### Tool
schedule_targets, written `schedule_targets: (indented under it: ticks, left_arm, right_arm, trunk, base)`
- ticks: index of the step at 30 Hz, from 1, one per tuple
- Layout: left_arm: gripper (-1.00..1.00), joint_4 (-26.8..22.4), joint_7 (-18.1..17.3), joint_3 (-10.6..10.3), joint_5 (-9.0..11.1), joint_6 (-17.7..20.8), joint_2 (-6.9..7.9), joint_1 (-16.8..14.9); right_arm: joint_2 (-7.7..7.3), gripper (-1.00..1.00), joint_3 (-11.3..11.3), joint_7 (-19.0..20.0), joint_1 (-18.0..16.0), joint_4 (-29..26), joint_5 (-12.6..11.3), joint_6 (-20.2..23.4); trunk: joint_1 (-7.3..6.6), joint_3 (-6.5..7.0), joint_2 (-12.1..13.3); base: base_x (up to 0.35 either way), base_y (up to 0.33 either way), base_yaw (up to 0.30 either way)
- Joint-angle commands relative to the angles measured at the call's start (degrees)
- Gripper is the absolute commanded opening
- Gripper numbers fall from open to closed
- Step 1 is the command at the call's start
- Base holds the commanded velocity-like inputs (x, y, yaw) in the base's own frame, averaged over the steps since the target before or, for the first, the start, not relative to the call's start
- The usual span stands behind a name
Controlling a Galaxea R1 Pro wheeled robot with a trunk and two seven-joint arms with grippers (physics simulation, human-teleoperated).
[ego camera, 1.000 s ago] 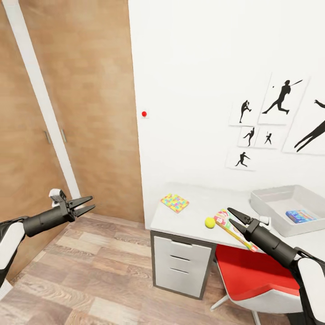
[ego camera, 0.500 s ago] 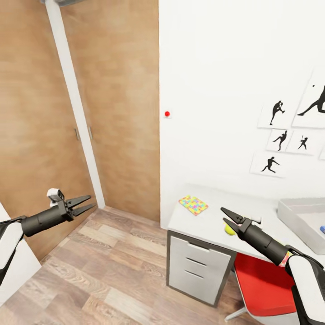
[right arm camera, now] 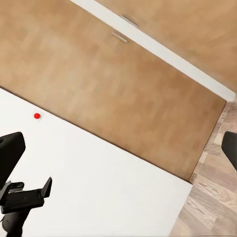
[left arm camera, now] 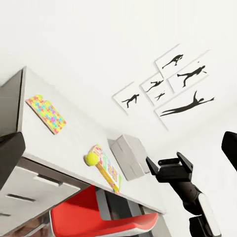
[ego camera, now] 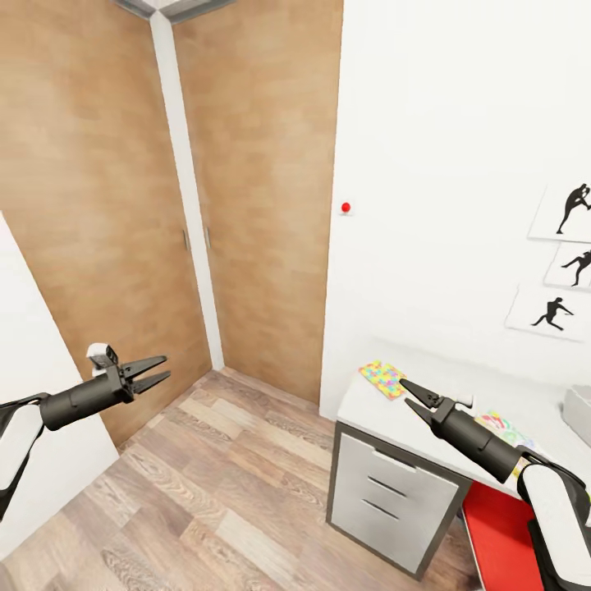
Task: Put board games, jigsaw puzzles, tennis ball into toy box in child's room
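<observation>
A jigsaw puzzle (ego camera: 382, 378) lies flat at the near left corner of the pale table (ego camera: 369, 408). My right gripper (ego camera: 410, 396) hovers open just beside it, over the table's front edge. Past the right arm lies a colourful board game (ego camera: 502, 427), and a corner of the grey toy box (ego camera: 579, 410) shows at the frame's edge. In the left wrist view the jigsaw puzzle (left arm camera: 46, 113), the tennis ball (left arm camera: 91, 158), the board game (left arm camera: 109, 170) beside it and the toy box (left arm camera: 129, 157) sit along the table. My left gripper (ego camera: 156, 371) is open and empty over the floor, far left.
Wooden wardrobe doors (ego camera: 246, 189) fill the corner ahead. A red wall button (ego camera: 345, 208) marks the white wall above the table. The drawer unit (ego camera: 394, 501) and the red chair (ego camera: 501, 533) stand under the table. A white surface (ego camera: 33, 394) rises at the left. Wood-plank floor lies between.
The camera has turned left, so the table and prints slid right and the toy box is nearly out of frame. Both grippers stay open in about the same pose.
</observation>
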Motion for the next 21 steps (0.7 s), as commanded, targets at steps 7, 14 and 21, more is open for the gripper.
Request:
schedule_targets:
  ticks: [7,14,21]
  left_arm:
    - [1.00,0.03,-0.08,0.08,-0.16,0.13,-0.17,-0.08]
    - [1.00,0.03,-0.11,0.11,-0.16,0.11,-0.18,-0.08]
    - [1.00,0.03,0.32,0.05,-0.20,0.11,-0.19,-0.08]
  right_arm:
    - [0.01,1.00,1.35,-0.78,-0.05,0.06,0.27,0.27]
    - [0.01,1.00,2.17,-0.88,-0.05,0.06,0.29,-0.16]
    - [0.01,1.00,2.36,-0.91,-0.05,0.06,0.29,-0.23]
  trunk:
    - [0.04,-0.14,-0.13]
    - [0.04,-0.14,-0.13]
    - [0.04,-0.14,-0.13]
  base:
    - [0.000,0.000,0.290]
    - [0.000,0.000,0.290]
    - [0.000,0.000,0.290]
